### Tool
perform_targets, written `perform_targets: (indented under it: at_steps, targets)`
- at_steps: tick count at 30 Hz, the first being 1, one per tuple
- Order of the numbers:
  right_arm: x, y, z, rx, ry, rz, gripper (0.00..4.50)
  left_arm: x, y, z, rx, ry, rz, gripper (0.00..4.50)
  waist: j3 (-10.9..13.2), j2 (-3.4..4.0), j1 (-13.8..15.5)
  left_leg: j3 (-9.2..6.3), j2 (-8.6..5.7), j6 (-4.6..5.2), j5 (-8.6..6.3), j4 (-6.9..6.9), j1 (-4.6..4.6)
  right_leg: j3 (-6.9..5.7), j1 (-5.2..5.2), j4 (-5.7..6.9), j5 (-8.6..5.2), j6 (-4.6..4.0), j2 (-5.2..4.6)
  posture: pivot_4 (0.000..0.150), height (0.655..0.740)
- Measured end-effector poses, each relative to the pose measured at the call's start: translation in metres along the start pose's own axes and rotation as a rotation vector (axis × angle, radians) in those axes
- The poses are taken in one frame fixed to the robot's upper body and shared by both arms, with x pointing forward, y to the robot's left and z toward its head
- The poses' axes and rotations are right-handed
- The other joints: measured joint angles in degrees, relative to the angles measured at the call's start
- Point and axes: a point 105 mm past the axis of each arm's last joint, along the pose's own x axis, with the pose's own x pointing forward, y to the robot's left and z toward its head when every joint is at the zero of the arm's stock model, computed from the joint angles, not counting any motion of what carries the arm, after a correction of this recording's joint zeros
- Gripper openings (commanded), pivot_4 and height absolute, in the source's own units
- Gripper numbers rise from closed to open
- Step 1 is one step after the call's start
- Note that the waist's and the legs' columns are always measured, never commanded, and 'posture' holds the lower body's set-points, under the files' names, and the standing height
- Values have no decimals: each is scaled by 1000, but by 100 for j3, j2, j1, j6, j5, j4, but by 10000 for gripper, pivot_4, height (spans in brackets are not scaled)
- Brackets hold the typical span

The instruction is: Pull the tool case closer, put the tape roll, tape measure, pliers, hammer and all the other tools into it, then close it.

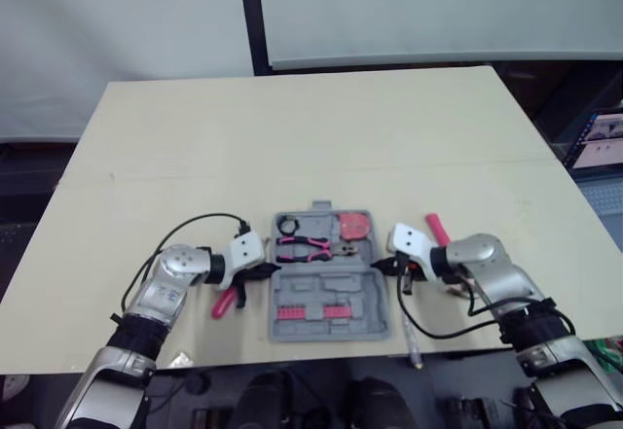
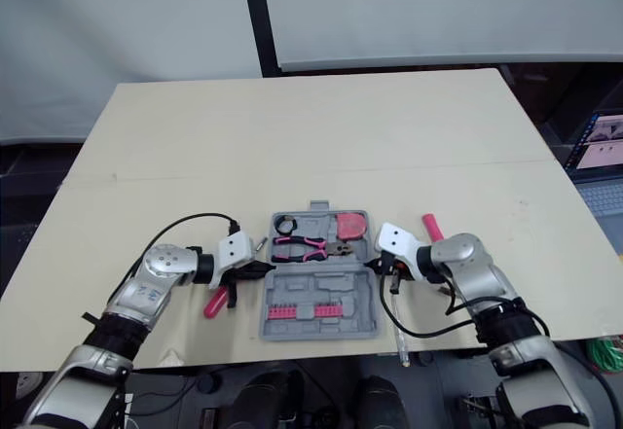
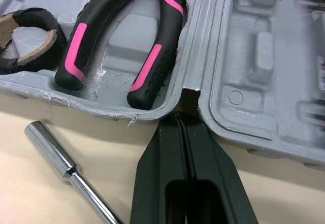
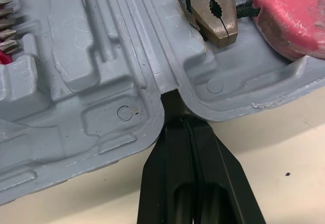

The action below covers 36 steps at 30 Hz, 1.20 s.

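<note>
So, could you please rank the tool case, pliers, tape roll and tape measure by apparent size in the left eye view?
1. tool case
2. pliers
3. tape measure
4. tape roll, clearly smaller than the tape measure

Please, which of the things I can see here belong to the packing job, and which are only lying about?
Job:
grey plastic tool case
black tape roll
pink-and-black pliers
red tape measure
pink-handled tool by the left hand
pink handle by the right hand

Lying about:
open laptop past the pale table
</note>
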Motion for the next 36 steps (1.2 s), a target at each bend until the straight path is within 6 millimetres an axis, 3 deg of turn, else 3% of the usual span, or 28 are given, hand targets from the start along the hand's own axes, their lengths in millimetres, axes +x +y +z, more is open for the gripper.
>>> perform_targets:
  at_steps: [9, 13, 18, 19, 21, 23, 28, 29, 32, 36]
  targets:
    - [-4, 0, -1, -29, 12, -14, 445, -4, 1, 0, 4, 2, 11, 431, 0, 0, 9, 0, 0, 0, -1, -3, -3, 3, -4, -2, 0, 0, -1, 1500, 7278]
    - [-12, 1, 9, -61, -7, -32, 445, -14, -3, -2, -8, 3, 20, 431, 1, 0, -31, 3, 2, -5, -5, -11, -16, -4, -19, -8, 0, 0, 0, 1500, 7278]
    - [-63, -4, 16, -52, -48, -110, 445, -65, -15, 15, -43, -126, 14, 431, 3, -2, -112, 3, 9, -4, -16, -17, -16, -15, -5, -43, -1, 0, 0, 1500, 7278]
    - [-74, -2, 18, -23, -76, -117, 2649, -77, -17, 20, -69, -159, 18, 8, 4, -1, -114, 3, 13, -4, -18, -18, -15, -17, 0, -52, -1, 0, 1, 1500, 7278]
    - [-95, 4, 22, 26, -118, -119, 9125, -99, -19, 30, -118, -198, 32, 5648, 4, -2, -114, 1, 15, 2, -26, -17, -7, -16, 8, -53, 0, 0, 1, 1500, 7278]
    - [-121, 13, 15, 98, -131, -123, 19033, -125, -26, 32, -193, -208, 45, 13692, 6, -1, -108, -1, 19, 28, -51, -19, -8, -15, 9, -58, -1, -1, 0, 1500, 7278]
    - [-201, 15, -8, 266, -101, -301, 44745, -189, -37, 5, -403, -120, 180, 39001, 8, 4, -106, -1, 20, 6, -71, -20, -2, -13, 13, -67, -3, -4, 0, 1500, 7278]
    - [-215, 17, -15, 292, -86, -334, 45000, -200, -39, 0, -427, -99, 214, 44168, 8, 3, -106, -1, 21, 4, -73, -21, -1, -13, 14, -68, -4, -7, 0, 1500, 7278]
    - [-246, 26, -35, 365, -55, -414, 45000, -234, -40, -21, -491, -41, 332, 44703, 8, 4, -105, -1, 21, -2, -77, -28, -1, -11, 8, -75, -6, -11, 0, 1500, 7278]
    - [-271, 33, -58, 413, -11, -507, 45000, -270, -37, -49, -549, 0, 497, 44703, 7, 5, -109, 4, 22, -5, -78, -55, -3, -2, -8, -92, -8, -17, -4, 1500, 7278]
